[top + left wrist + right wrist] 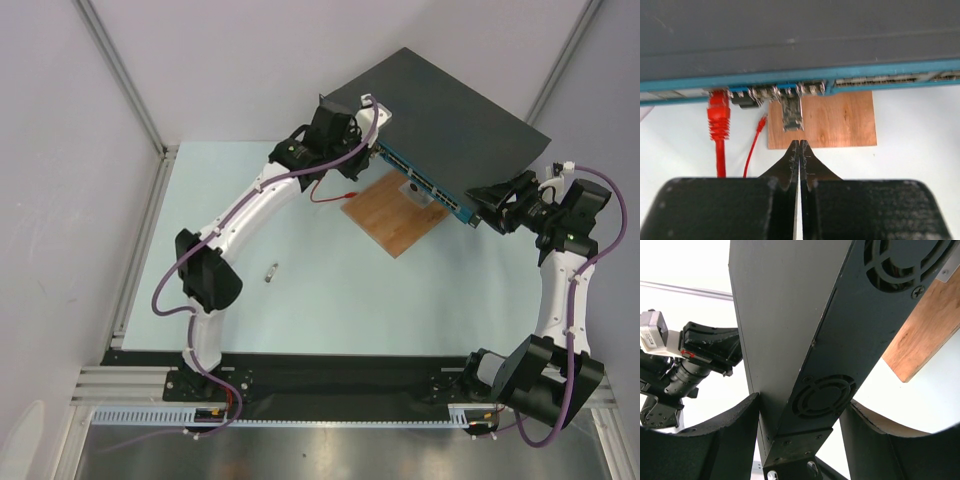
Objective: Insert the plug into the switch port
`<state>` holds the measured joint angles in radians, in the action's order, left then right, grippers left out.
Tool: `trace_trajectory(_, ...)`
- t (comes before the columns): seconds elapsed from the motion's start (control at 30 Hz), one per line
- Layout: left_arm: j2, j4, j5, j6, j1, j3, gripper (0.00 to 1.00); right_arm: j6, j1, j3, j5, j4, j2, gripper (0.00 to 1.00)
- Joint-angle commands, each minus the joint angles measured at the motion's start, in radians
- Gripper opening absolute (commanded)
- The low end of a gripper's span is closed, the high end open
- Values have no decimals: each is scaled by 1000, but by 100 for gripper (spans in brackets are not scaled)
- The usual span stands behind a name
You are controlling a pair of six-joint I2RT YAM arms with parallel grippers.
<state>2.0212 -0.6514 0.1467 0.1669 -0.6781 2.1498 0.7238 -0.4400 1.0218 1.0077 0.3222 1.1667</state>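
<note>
- Switch is held up above the far side of the table, turned at an angle, with its blue front edge facing the arms.
- Right claw is gripping the switch at its right end. In the right wrist view its two fingers are straddling the dark side wall and pressing on both faces.
- Left claw is hanging just in front of the front edge, fingers pressed together and holding nothing.
- Red plug is sitting at the left end of the port row with its nose in a port. It is looking seated, though how deep it goes can't be told.
- Key relation: the plug is lying up and to the left of the left claw tips, not straight ahead.
- The plug's long axis is running square to the front edge, roughly parallel to the claw's own pointing direction.
- Its cable is trailing back toward the camera, beside the left finger.
- A grey piece is hanging off the ports straight ahead of the tips; what it is can't be told.
- A second red cable end is lying loose near the board.
- Left arm is the nearer one to the plug; the right arm is working at the opposite end of the switch.
- Judgement: any further push is calling for a sideways shift left along the edge first, then straight in along the plug's axis.
</note>
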Motion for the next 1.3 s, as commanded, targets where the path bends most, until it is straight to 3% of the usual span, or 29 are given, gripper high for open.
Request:
trace_trajectory(0.0, 11, 55, -12, -1, 5, 79, 0, -87, 27, 27, -49, -78, 33, 0)
trace_trajectory(0.7, 60, 260, 17, -52, 5, 68, 0, -104, 32, 21, -49, -66, 39, 0)
trace_trajectory(0.83, 39, 338, 30, -81, 5, 15, 0, -110, 30, 21, -50, -60, 39, 0)
trace_trajectory(0.97, 1, 542, 50, -121, 6, -126, 0, -118, 26, 21, -52, -57, 42, 0)
trace_trajectory(1.07, 20, 607, 48, -147, 6, -116, 0, -130, 15, 26, -52, -49, 45, 0)
trace_trajectory(1.2, 60, 552, 66, -161, 6, -18, 3, -149, 1, 46, -44, -22, 57, 0)
trace_trajectory(1.27, 31, 529, 77, -138, 6, -37, 10, -158, -5, 60, -41, -14, 54, 0)
